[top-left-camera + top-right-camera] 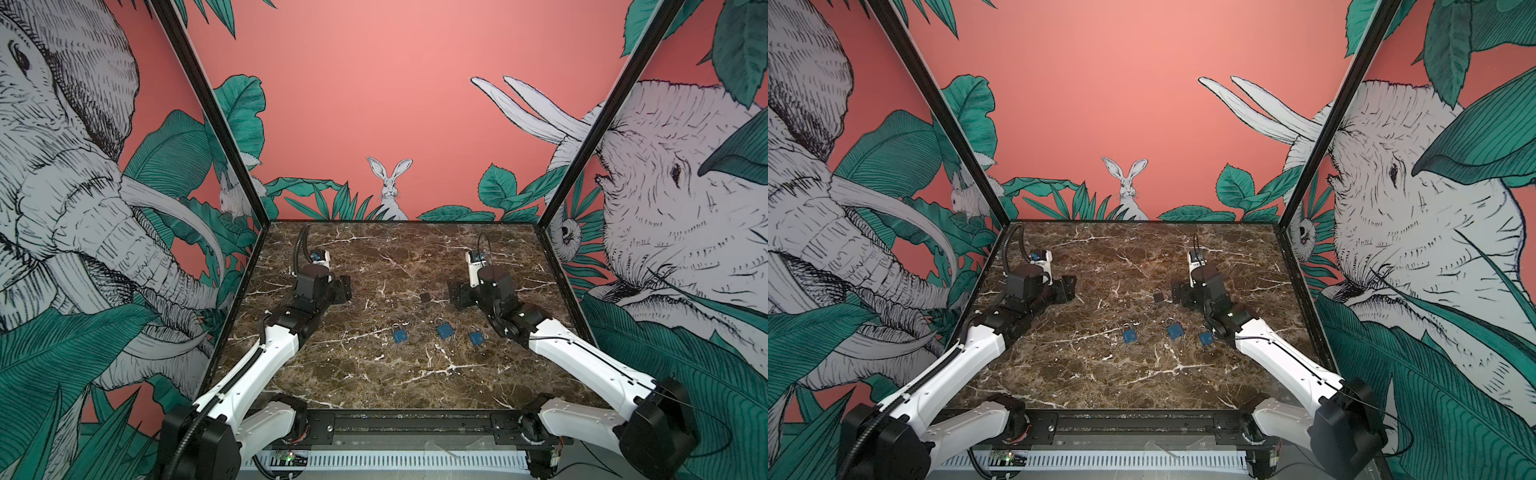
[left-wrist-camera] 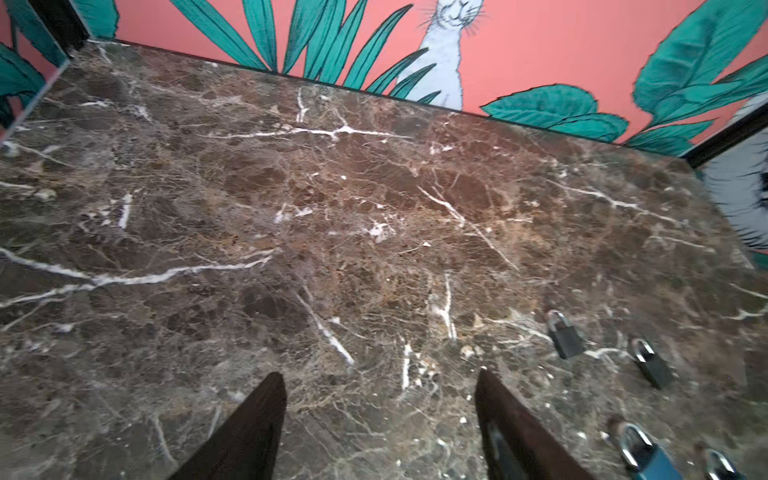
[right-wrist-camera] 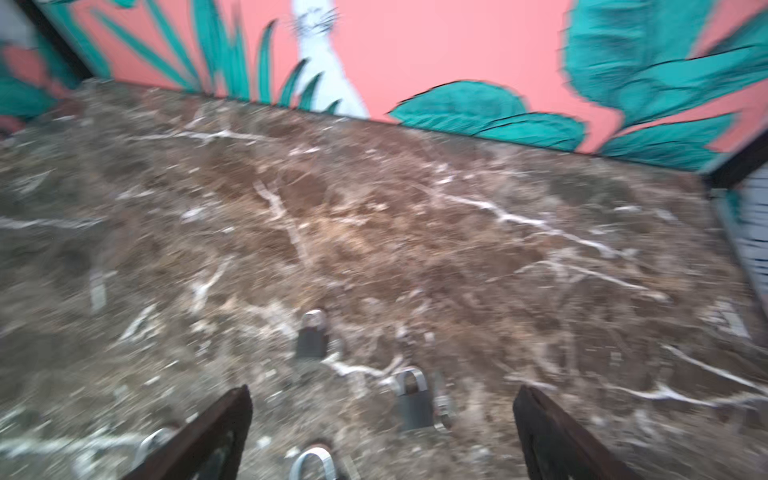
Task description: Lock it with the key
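Observation:
Two dark padlocks [image 3: 311,337] [image 3: 413,402] lie flat on the marble table [image 1: 374,374] ahead of my right gripper [image 3: 384,388], which is open and empty. A small silvery piece [image 3: 443,405] rests against the nearer one; the blur hides whether it is the key. In both top views only one dark padlock [image 1: 425,296] [image 1: 1158,295] shows, just left of the right gripper [image 1: 456,294]. My left gripper [image 2: 380,374] [image 1: 343,289] is open and empty over bare marble. The dark padlocks [image 2: 564,335] [image 2: 652,364] lie off to its side.
Three blue padlocks [image 1: 400,335] [image 1: 444,330] [image 1: 476,337] lie in a row nearer the front, between the two arms. Printed walls close the table at the back and both sides. Both forearms stretch in from the front corners.

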Robot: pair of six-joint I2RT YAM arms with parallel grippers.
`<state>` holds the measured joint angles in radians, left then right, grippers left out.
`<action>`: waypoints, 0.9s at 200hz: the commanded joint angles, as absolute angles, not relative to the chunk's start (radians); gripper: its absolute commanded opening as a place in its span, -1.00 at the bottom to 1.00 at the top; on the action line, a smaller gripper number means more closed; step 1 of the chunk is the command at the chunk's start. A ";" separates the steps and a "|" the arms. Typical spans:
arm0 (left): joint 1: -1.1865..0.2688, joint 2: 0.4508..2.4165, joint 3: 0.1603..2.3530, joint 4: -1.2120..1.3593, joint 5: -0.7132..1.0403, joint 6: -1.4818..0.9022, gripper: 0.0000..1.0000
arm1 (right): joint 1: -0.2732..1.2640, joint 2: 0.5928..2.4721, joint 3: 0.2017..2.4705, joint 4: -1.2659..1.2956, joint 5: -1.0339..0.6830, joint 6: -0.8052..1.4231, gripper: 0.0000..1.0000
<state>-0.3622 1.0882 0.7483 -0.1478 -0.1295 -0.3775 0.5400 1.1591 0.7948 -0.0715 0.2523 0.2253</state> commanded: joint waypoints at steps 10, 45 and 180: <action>-0.335 1.155 0.792 -0.105 -0.246 -0.324 0.61 | 0.409 1.169 0.766 0.030 0.328 0.179 0.98; -0.291 1.212 0.789 -0.016 -0.322 -0.290 0.76 | 0.256 1.171 0.701 0.112 0.276 0.196 0.99; -0.204 1.374 0.584 0.507 -0.413 0.121 0.76 | 0.042 1.353 0.428 0.581 0.330 0.121 0.99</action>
<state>-0.2302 1.3754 0.5938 0.4129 -0.5087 0.0456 0.0532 1.3022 0.4427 0.4110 0.3119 0.1707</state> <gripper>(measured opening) 0.884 0.992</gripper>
